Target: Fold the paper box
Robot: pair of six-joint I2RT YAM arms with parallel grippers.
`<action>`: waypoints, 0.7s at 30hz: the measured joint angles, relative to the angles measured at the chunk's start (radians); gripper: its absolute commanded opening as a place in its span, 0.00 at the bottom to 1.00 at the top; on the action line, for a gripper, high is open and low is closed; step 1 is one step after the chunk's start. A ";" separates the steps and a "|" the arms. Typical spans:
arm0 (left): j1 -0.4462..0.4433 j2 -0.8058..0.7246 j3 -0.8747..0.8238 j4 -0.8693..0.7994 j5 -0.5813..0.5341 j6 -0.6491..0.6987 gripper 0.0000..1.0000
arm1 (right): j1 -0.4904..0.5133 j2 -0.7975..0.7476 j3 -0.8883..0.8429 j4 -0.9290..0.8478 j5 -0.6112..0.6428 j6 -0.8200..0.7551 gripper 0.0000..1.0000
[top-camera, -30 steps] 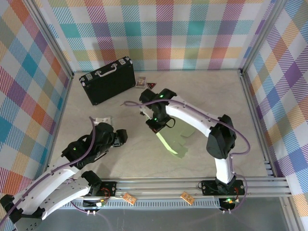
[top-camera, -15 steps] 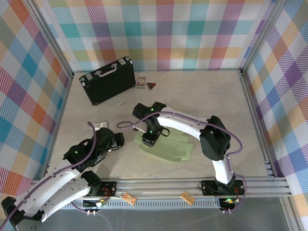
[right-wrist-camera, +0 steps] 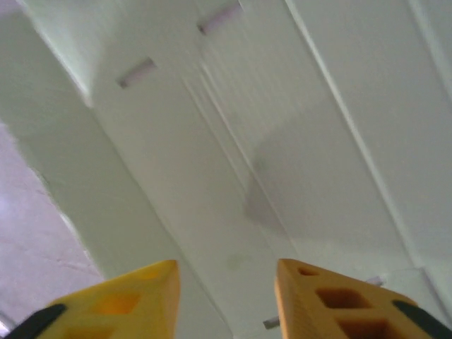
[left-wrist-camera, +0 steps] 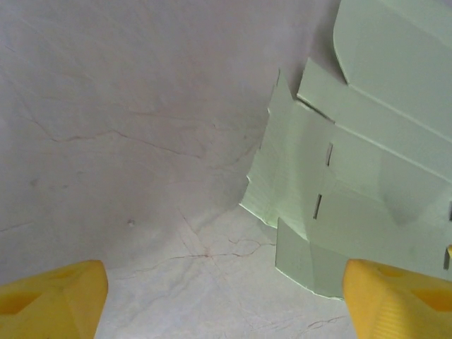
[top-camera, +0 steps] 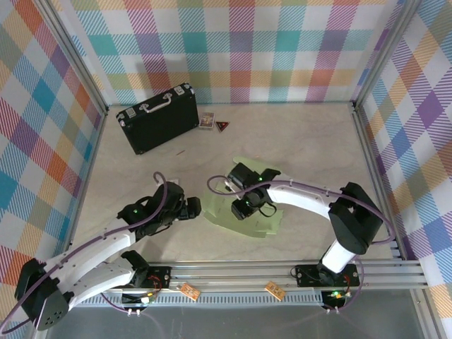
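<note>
In the top view, a black briefcase with metal corners lay at about 10 o'clock on the counter. Its lid was closed and its handle faced the back wall, so what it held could not be seen. Just beside it at 3 o'clock sat a small card and a small red-and-black triangular piece, both apart from the case.

The left claw was low over the counter near its middle, with its fingers spread wide. In the left wrist view the claw gripped nothing. One yellow fingertip sat over the bare counter, and the other was at the near corner of the paper box. Whether that tip touched the card could not be told.

The paper box lay just past the counter's centre toward 4 o'clock. It was a pale green die-cut sheet, mostly flat and not yet folded into a box, with slots and flaps showing. A flap at its 12 o'clock edge looked slightly raised. The sheet's edge was just beside the left claw, on that claw's 3 o'clock side.

The right claw was directly over the 9 o'clock half of the sheet. In the right wrist view the claw had its two yellow fingers partly parted. The paper box ran unbroken past the gap between them and was not pinched.
</note>
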 measured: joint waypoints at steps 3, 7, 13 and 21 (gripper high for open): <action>0.000 0.095 0.010 0.040 0.020 0.021 0.91 | 0.002 -0.001 -0.090 0.073 -0.026 0.080 0.33; 0.026 0.237 0.049 0.088 0.031 0.040 0.91 | 0.002 -0.001 -0.137 0.125 -0.029 0.134 0.29; 0.119 0.495 0.153 0.194 0.104 0.063 0.83 | -0.003 -0.001 -0.138 0.159 -0.017 0.130 0.25; 0.130 0.608 0.154 0.362 0.255 0.077 0.48 | -0.076 -0.002 -0.136 0.193 -0.045 0.058 0.24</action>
